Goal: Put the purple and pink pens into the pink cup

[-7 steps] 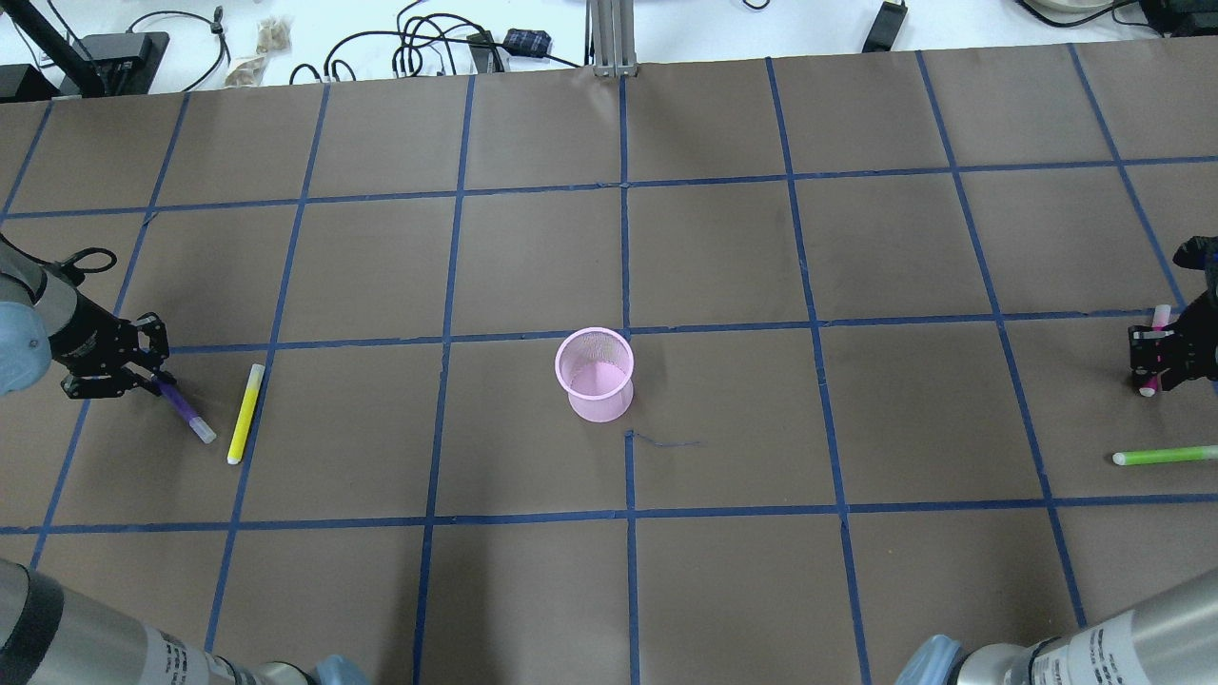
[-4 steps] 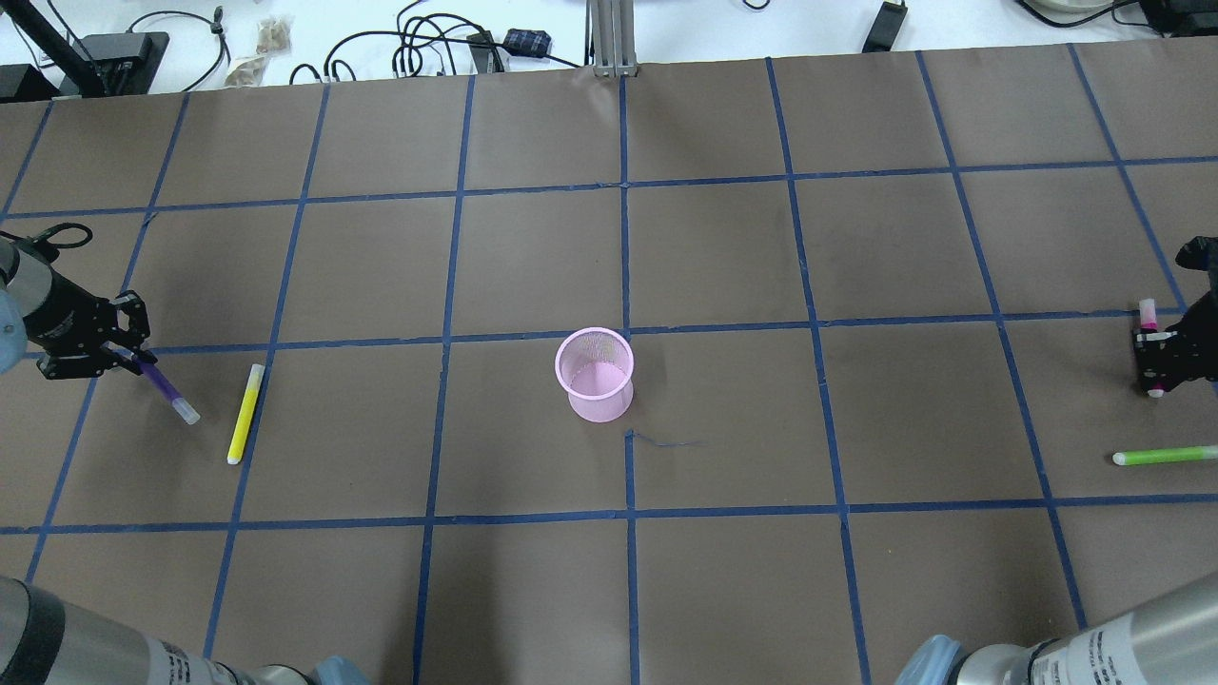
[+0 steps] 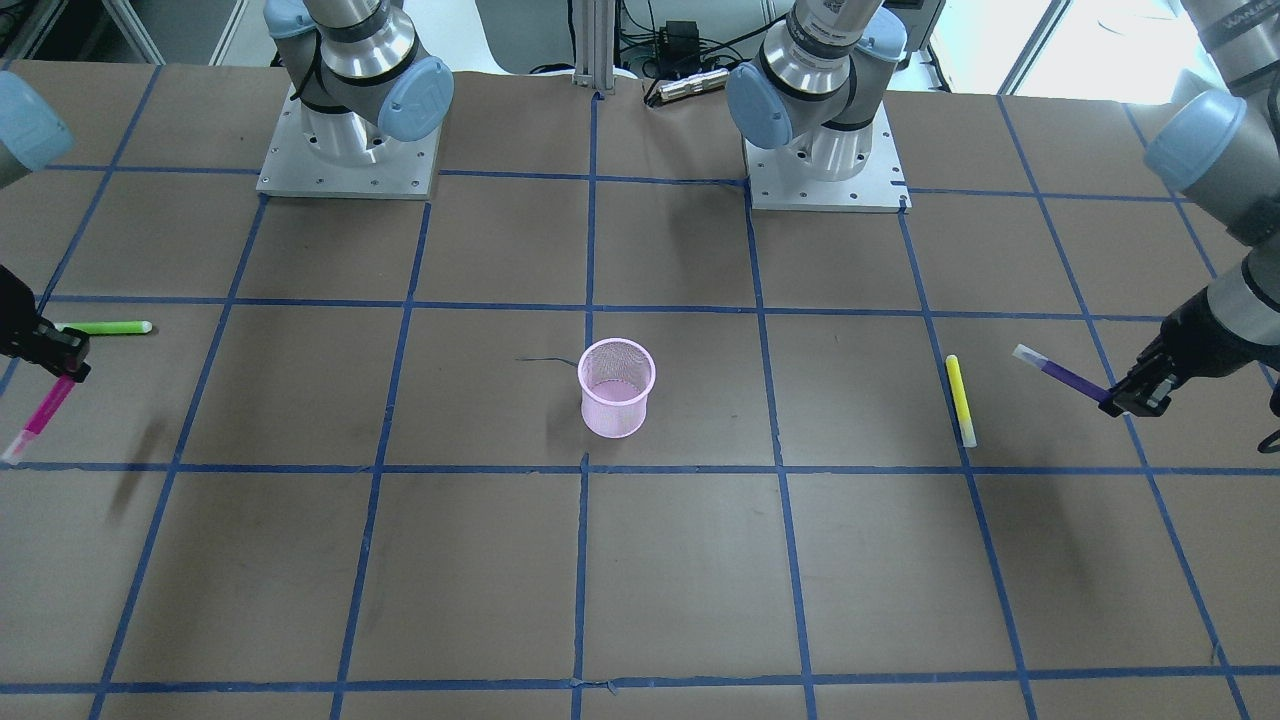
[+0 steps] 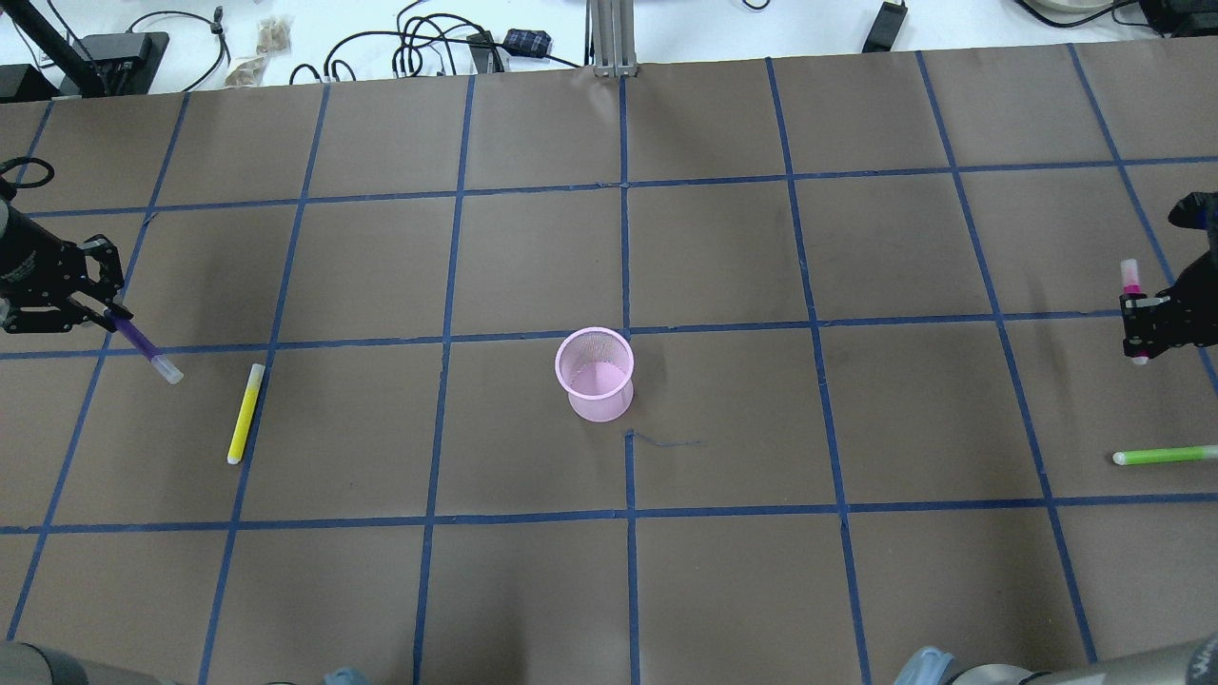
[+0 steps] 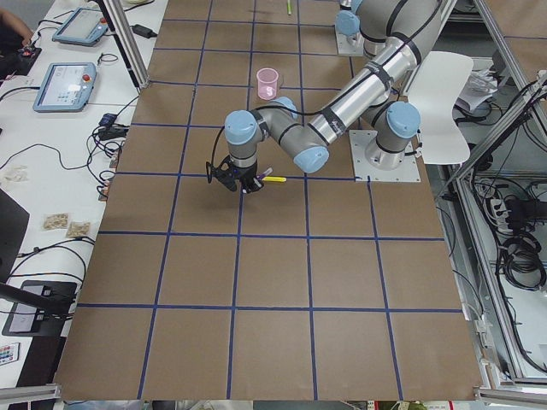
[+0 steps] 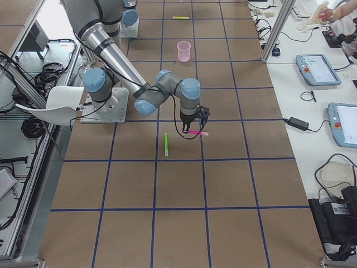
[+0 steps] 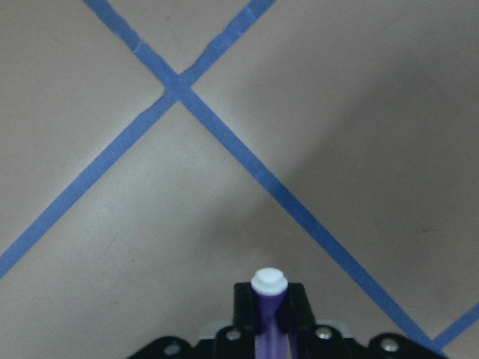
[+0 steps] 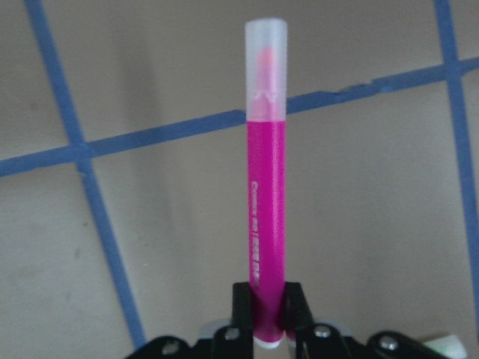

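The pink mesh cup [image 4: 595,374] stands upright at the table's middle, also in the front-facing view [image 3: 615,387]. My left gripper [image 4: 103,306] at the far left is shut on the purple pen [image 4: 145,346] and holds it above the table; the pen shows in the front-facing view [image 3: 1060,374] and the left wrist view [image 7: 269,314]. My right gripper [image 4: 1137,328] at the far right is shut on the pink pen [image 4: 1131,279], lifted off the table; the pen also shows in the right wrist view [image 8: 266,187] and the front-facing view [image 3: 42,412].
A yellow pen [image 4: 245,413] lies on the table right of my left gripper. A green pen [image 4: 1163,456] lies near the right edge, below my right gripper. Cables and small devices lie beyond the table's far edge.
Both grippers have risen with their pens off the table. The left one moved up-left in the overhead view with the purple pen; the right one moved upward with the pink pen.
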`<state>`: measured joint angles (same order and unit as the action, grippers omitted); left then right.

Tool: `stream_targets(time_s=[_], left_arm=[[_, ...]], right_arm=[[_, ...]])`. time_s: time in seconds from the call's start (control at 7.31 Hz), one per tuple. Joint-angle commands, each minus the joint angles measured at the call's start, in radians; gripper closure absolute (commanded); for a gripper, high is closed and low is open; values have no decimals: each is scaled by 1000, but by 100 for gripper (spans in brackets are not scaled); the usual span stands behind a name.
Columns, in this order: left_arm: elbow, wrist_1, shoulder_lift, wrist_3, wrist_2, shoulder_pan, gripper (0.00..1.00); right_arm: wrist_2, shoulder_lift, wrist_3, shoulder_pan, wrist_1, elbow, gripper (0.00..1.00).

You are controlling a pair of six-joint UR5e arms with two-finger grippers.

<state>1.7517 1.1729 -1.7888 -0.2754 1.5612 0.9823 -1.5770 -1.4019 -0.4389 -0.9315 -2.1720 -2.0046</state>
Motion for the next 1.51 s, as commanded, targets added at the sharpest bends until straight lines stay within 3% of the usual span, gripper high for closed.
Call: stream_targets(time_s=[0.0, 0.14, 0.55, 0.82, 0.96, 1.37], left_arm=[[-26, 69, 81, -176, 5, 125, 100], [-24, 76, 101, -291, 6, 194, 100], [-27, 71, 118, -619, 14, 408, 100], [-32, 71, 127, -802, 104, 539, 100], [-32, 67, 111, -877, 172, 606, 100], [-34, 59, 98, -949, 191, 641, 100]], right_arm=[[60, -99, 147, -140, 142, 3, 100], [118, -145, 301, -246, 217, 4, 100], [317, -177, 802, -585, 239, 1, 100], [345, -177, 1047, -789, 236, 32, 100], [436, -169, 1154, -856, 232, 38, 100], [737, -154, 1406, -889, 233, 33, 100]])
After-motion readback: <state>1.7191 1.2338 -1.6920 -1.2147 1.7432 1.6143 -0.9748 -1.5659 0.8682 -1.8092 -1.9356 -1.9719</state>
